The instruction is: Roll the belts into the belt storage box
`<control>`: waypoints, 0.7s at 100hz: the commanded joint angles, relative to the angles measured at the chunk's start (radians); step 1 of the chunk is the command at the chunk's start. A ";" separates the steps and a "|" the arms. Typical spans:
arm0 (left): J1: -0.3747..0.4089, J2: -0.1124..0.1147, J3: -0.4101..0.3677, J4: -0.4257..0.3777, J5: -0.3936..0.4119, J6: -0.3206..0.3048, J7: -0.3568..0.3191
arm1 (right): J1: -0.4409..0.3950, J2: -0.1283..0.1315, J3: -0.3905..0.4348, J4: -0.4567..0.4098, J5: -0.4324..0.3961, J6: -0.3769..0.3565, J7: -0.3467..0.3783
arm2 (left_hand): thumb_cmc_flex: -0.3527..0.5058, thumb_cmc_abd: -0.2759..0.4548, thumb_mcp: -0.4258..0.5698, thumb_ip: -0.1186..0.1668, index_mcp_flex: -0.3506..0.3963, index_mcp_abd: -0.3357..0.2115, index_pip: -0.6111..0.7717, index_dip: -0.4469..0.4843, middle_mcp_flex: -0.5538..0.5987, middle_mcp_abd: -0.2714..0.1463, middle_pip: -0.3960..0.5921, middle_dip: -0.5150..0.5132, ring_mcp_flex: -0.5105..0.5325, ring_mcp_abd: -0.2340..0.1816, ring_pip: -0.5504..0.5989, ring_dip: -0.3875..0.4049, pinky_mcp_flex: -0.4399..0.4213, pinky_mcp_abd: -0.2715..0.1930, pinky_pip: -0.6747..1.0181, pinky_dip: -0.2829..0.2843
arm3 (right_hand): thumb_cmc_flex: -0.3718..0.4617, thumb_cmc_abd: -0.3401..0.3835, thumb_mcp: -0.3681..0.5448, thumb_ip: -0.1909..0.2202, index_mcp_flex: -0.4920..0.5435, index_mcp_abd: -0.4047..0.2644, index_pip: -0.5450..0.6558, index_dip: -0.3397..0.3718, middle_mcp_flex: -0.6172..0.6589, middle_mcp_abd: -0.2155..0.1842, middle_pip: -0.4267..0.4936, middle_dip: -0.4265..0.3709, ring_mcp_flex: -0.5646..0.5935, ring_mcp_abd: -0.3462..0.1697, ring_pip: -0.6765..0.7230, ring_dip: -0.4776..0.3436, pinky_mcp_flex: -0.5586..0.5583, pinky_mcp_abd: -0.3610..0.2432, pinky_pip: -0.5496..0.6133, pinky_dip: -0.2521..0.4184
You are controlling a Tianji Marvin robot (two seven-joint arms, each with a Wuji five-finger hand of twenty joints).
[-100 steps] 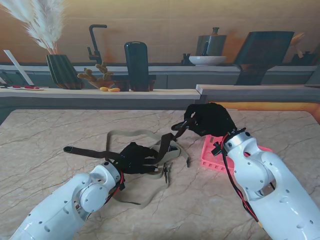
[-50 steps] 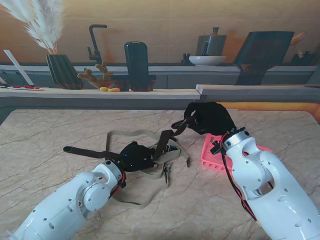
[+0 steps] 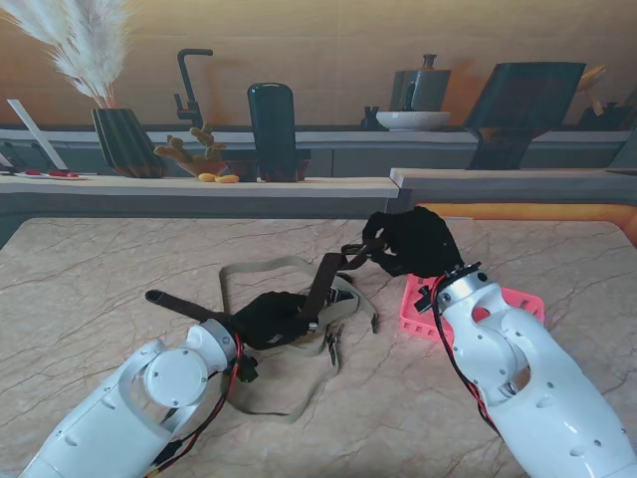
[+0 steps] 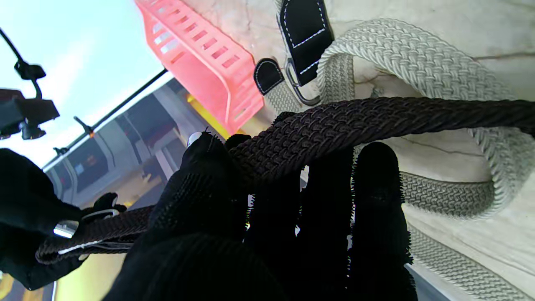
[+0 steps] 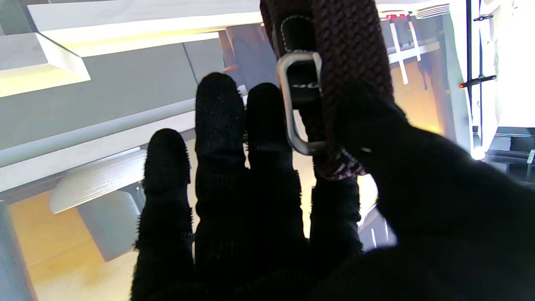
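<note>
Brown belt (image 3: 320, 286) runs from my left hand (image 3: 271, 319), which pinches its middle low over the table, up to my right hand (image 3: 410, 242), clamped on its buckle end. Beige belt (image 3: 284, 267) lies looped beneath; pink box (image 3: 416, 307) sits beside my right wrist.

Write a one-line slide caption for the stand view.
Both gloved hands, left hand and right hand, hold a dark belt above a beige belt, pink box beside.

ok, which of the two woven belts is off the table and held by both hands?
The dark brown woven belt, gripped by left hand and right hand. The beige woven belt lies loose on the table.
</note>
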 commanded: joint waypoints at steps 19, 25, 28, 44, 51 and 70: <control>0.023 -0.025 -0.011 -0.014 -0.099 0.044 0.002 | 0.004 -0.006 -0.062 0.048 -0.076 -0.046 -0.102 | 0.069 0.072 -0.027 0.028 -0.003 -0.002 0.100 0.044 0.044 0.005 0.069 0.006 0.036 -0.013 0.047 -0.003 -0.001 -0.013 0.058 0.019 | 0.041 0.056 0.066 0.071 0.079 -0.087 0.101 0.039 0.023 0.011 0.010 -0.002 0.017 -0.014 0.014 0.003 -0.017 0.022 0.003 -0.005; 0.030 -0.034 -0.015 -0.020 -0.147 0.068 0.009 | 0.006 -0.005 -0.074 0.059 -0.097 -0.055 -0.127 | 0.071 0.073 -0.028 0.028 -0.007 0.000 0.102 0.046 0.040 0.008 0.070 0.007 0.033 -0.009 0.049 -0.002 -0.007 -0.012 0.059 0.021 | 0.041 0.057 0.064 0.071 0.078 -0.088 0.102 0.038 0.021 0.011 0.010 -0.003 0.017 -0.014 0.014 0.002 -0.018 0.022 0.003 -0.005; 0.035 -0.040 -0.017 -0.024 -0.177 0.080 0.016 | 0.007 -0.005 -0.081 0.064 -0.104 -0.058 -0.138 | 0.071 0.074 -0.029 0.027 -0.008 -0.002 0.103 0.046 0.040 0.007 0.071 0.007 0.033 -0.009 0.050 -0.002 -0.005 -0.011 0.061 0.022 | 0.042 0.059 0.063 0.071 0.078 -0.091 0.103 0.038 0.020 0.010 0.010 -0.004 0.016 -0.016 0.013 0.002 -0.018 0.022 0.003 -0.005; 0.072 -0.069 -0.046 -0.060 -0.367 0.147 0.043 | 0.017 -0.004 -0.111 0.092 -0.134 -0.069 -0.183 | 0.073 0.076 -0.034 0.029 -0.013 0.009 0.105 0.042 0.031 0.011 0.069 0.005 0.018 -0.001 0.050 -0.002 -0.025 -0.006 0.061 0.025 | 0.045 0.064 0.056 0.067 0.073 -0.092 0.107 0.035 0.016 0.008 0.011 -0.006 0.013 -0.016 0.011 -0.001 -0.021 0.025 0.006 -0.007; 0.087 -0.075 -0.060 -0.076 -0.428 0.169 0.042 | 0.023 -0.005 -0.125 0.104 -0.137 -0.069 -0.192 | 0.069 0.079 -0.037 0.030 -0.017 0.010 0.110 0.045 0.029 0.012 0.070 0.004 0.011 0.003 0.052 -0.001 -0.034 -0.004 0.062 0.028 | 0.046 0.066 0.053 0.066 0.071 -0.095 0.109 0.034 0.014 0.008 0.012 -0.008 0.011 -0.015 0.010 -0.002 -0.022 0.024 0.007 -0.008; 0.100 -0.073 -0.073 -0.095 -0.432 0.186 0.039 | 0.039 -0.006 -0.157 0.136 -0.127 -0.075 -0.190 | 0.063 0.091 -0.048 0.033 -0.034 -0.003 0.123 0.058 0.030 0.009 0.096 0.016 0.009 -0.001 0.079 0.012 -0.041 -0.001 0.074 0.040 | 0.048 0.074 0.044 0.060 0.064 -0.106 0.115 0.034 0.006 0.001 0.013 -0.011 0.004 -0.020 0.007 -0.005 -0.029 0.024 0.008 -0.012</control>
